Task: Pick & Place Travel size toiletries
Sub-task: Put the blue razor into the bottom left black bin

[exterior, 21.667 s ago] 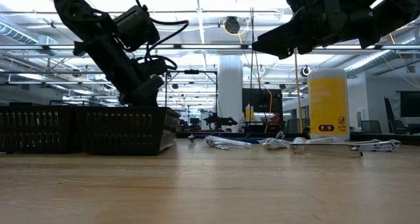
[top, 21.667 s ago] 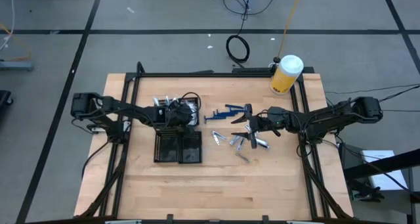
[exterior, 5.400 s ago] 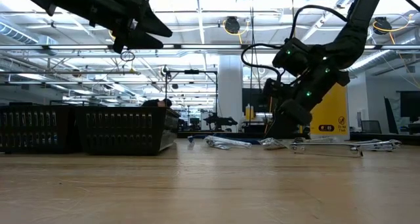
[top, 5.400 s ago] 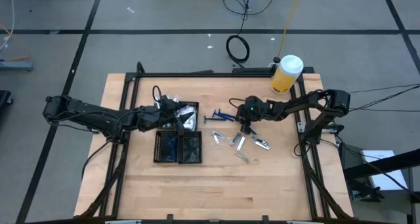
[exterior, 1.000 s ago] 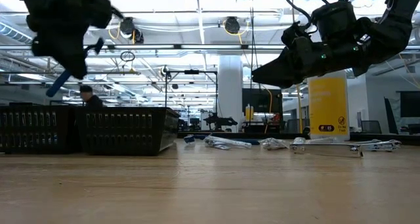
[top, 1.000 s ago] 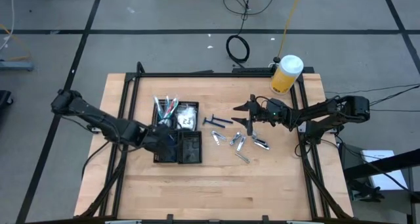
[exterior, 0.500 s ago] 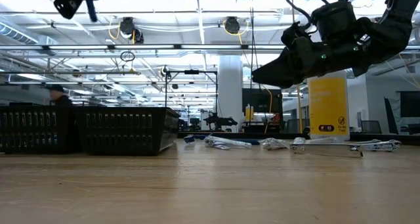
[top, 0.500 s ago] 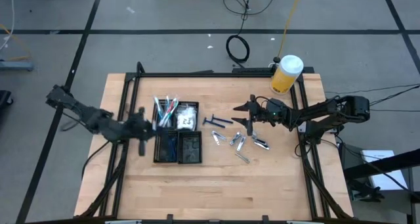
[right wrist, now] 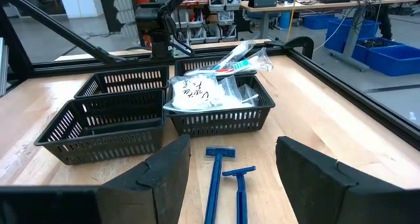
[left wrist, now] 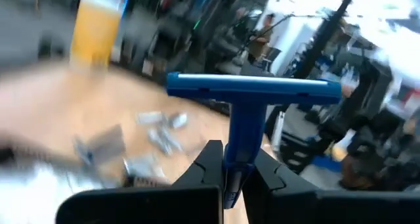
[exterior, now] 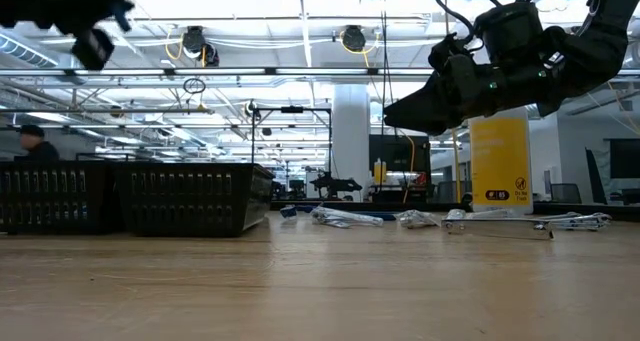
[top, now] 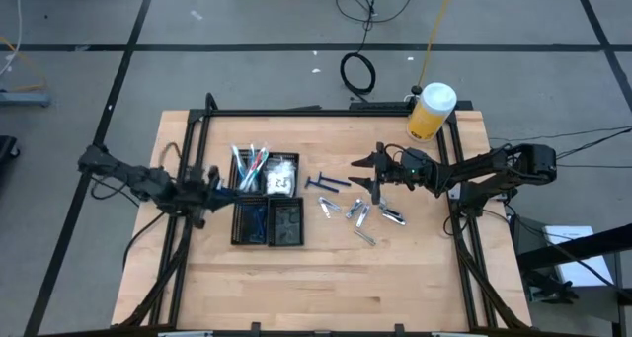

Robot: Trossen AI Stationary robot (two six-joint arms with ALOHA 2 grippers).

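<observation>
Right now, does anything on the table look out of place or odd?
Yes: the left gripper, shut on a blue razor, is off the tray's left side, not above it. Silvery nail clippers and two more razors lie loose under the open right gripper.

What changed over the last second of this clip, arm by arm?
The left gripper, shut on a blue razor, swung away from the tray to its left side and lifted, staying over the table. It has not let go. The right gripper stayed open, hovering above the two razors and silvery nail clippers on the table; these did not move.
</observation>
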